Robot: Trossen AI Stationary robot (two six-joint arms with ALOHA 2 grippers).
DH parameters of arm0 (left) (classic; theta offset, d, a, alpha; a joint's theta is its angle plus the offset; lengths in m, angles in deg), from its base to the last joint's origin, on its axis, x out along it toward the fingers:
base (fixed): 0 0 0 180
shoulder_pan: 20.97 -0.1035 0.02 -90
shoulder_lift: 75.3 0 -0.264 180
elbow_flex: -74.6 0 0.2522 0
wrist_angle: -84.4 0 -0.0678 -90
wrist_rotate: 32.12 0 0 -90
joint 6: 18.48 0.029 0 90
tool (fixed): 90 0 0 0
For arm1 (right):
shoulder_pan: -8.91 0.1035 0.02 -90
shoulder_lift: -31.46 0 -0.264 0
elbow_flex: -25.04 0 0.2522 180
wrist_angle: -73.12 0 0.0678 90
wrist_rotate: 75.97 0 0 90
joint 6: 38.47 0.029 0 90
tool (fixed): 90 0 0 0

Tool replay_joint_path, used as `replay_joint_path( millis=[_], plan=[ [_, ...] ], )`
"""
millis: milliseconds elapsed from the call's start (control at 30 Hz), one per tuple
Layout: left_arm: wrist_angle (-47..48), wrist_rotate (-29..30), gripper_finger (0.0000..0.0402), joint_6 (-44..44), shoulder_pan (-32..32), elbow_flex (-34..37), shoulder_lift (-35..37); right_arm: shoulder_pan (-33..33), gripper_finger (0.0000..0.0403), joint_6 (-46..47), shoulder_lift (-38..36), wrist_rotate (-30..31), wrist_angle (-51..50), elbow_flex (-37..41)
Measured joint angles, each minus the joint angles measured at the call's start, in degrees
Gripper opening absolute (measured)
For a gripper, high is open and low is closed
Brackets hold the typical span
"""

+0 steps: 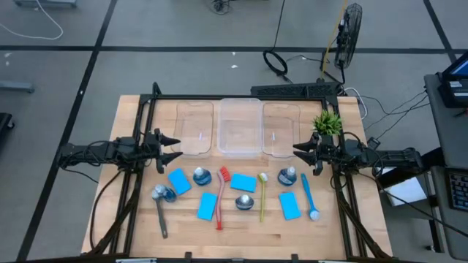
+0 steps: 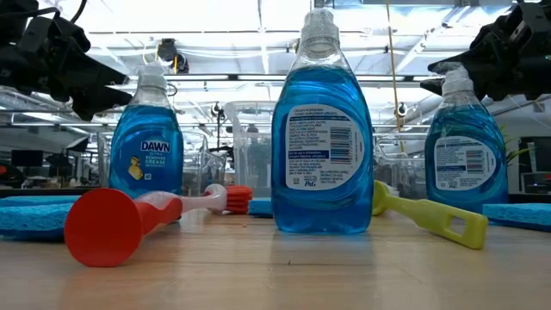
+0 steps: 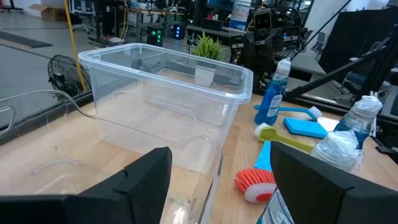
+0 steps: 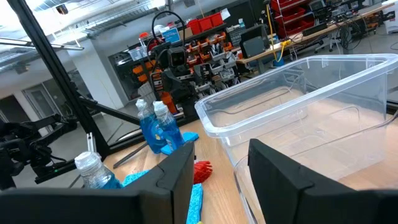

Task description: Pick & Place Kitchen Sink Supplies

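Note:
Along the near half of the table lie several flat blue sponges [image 1: 178,181], several blue bottles [image 1: 243,202] standing on their bases, and slim brushes: red [image 1: 221,196], yellow-green [image 1: 262,193], blue [image 1: 309,197] and grey [image 1: 161,219]. The low view shows three bottles [image 2: 320,146], the red brush [image 2: 112,226] and the yellow-green brush [image 2: 430,215] lying flat. My left gripper [image 1: 175,148] hovers open at the left bin's near left corner. My right gripper [image 1: 297,152] hovers open at the right bin's near right corner. Both are above the table and touch nothing.
Three clear plastic bins [image 1: 240,126] stand side by side at the table's far middle, seen close in both wrist views [image 3: 168,93] [image 4: 298,106]. A small green plant [image 1: 327,122] stands right of the bins. Black frame rails [image 1: 139,146] run along both table sides.

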State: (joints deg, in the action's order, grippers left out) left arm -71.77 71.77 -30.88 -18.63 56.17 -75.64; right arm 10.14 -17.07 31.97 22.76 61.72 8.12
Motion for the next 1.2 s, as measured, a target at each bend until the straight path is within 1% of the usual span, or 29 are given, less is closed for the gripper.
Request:
replay_joint_path(
  millis=[633, 833, 933, 1033, 1200],
  plan=[
    [0.0, 0.01, 0.0271, 0.26, 0.0, -0.02, -0.01, 0.0, 0.0139, 0.0, 0.0, 0.0, 0.02, -0.02],
    [-0.08, 0.22, 0.0271, 7.21, -0.01, -0.02, 0.0, -0.01, 0.0139, 0.61, 0.0, 0.0, 0.02, -0.01],
    [-0.13, -0.28, 0.0271, 9.04, -0.01, -0.01, -0.01, 0.0, 0.0139, 0.61, -0.02, 0.0, 0.16, 0.0],
    [-0.12, -0.24, 0.0271, 9.35, -0.01, -0.01, -0.02, 0.0, 0.0139, 0.63, -0.01, 0.28, 2.14, 0.0],
    [-0.13, -0.24, 0.0271, 9.11, -0.01, -0.02, -0.02, -0.02, 0.0139, 0.66, -0.02, 0.31, 10.73, 0.0]
  ],
)
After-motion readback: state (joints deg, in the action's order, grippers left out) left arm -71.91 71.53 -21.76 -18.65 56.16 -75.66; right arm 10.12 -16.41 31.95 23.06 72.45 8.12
